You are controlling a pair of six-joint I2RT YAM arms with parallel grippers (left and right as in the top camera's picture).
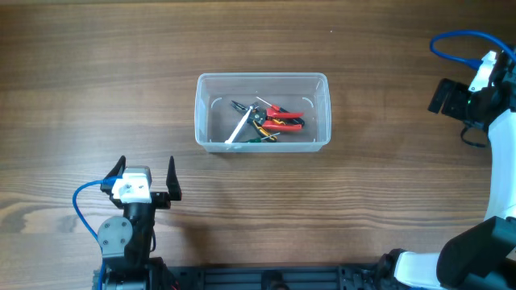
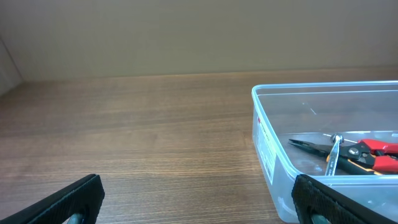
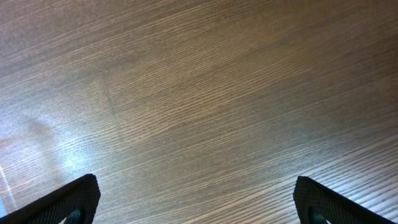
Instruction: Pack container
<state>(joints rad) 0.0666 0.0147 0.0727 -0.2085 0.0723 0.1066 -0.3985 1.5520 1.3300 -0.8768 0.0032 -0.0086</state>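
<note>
Overhead, the clear rectangular plastic container (image 1: 263,77) is sitting centrally on the brown wooden desk (image 1: 81,80), holding red-handled pliers (image 1: 284,121); the left wrist view is showing the left jaws standing wide open near it, and the right wrist view the right jaws gaping over the desk.

A: Where is the container (image 1: 262,78)?
B: Mid-table. Red-handled pliers (image 1: 284,121) and other hand tools lie tangled inside.
A: And the left gripper (image 1: 147,167)?
B: Near the front edge, toward the left corner. Fingers spread, empty, well apart from the container.
A: The right arm (image 1: 506,153)?
B: At the right edge.
</note>
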